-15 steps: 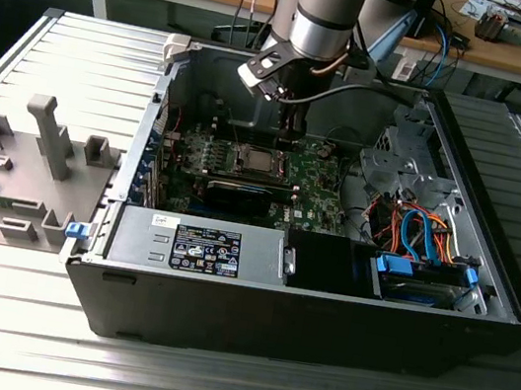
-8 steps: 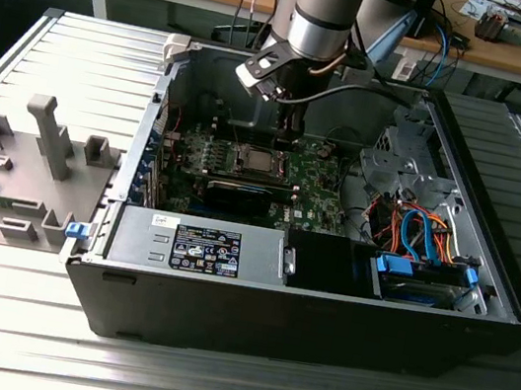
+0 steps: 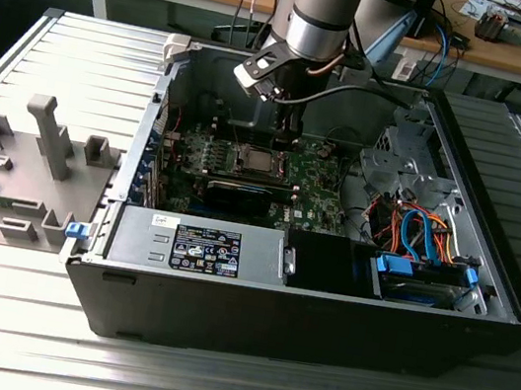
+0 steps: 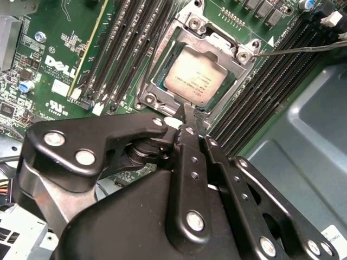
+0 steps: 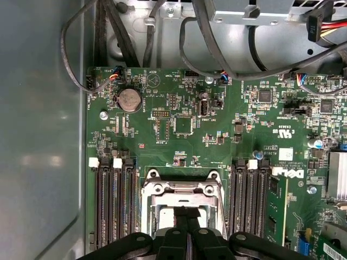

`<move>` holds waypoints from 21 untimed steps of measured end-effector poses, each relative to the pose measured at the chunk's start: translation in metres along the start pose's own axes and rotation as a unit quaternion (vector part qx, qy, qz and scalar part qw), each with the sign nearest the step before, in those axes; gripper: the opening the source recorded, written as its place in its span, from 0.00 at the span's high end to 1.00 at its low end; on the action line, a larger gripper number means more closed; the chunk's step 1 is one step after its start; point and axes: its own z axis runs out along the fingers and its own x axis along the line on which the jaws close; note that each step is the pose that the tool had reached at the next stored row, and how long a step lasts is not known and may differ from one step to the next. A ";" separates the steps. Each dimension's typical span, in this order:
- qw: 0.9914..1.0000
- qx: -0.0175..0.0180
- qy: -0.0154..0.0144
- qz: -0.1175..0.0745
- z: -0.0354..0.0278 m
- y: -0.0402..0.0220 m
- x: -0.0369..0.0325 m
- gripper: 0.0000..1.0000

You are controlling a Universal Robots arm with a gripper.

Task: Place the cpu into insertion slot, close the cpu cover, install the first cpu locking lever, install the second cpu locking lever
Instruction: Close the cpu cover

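Clearly, the end effector (image 4: 187,111) has its two fingers (image 5: 180,215) closed narrow, one against the other, with nothing visible between them. In both wrist views the tips stand at the edge of the insertion slot (image 3: 251,160); I cannot tell if they touch it. The cpu (image 4: 198,76) lies flat inside the slot, its silvery top showing through the window of the cpu cover (image 4: 216,39), which lies down around it. A thin metal rod (image 4: 303,49) goes out from one corner of the frame. The green motherboard (image 5: 184,141) sits in the open computer case (image 3: 320,315) on the desk (image 3: 64,52).
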 end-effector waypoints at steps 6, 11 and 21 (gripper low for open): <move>1.000 0.000 0.000 0.000 0.0008 -0.0016 0.0001 0.89; 1.000 0.000 0.000 0.000 0.0017 -0.0030 0.0001 0.89; 1.000 0.000 0.000 0.000 0.0032 -0.0048 0.0002 0.89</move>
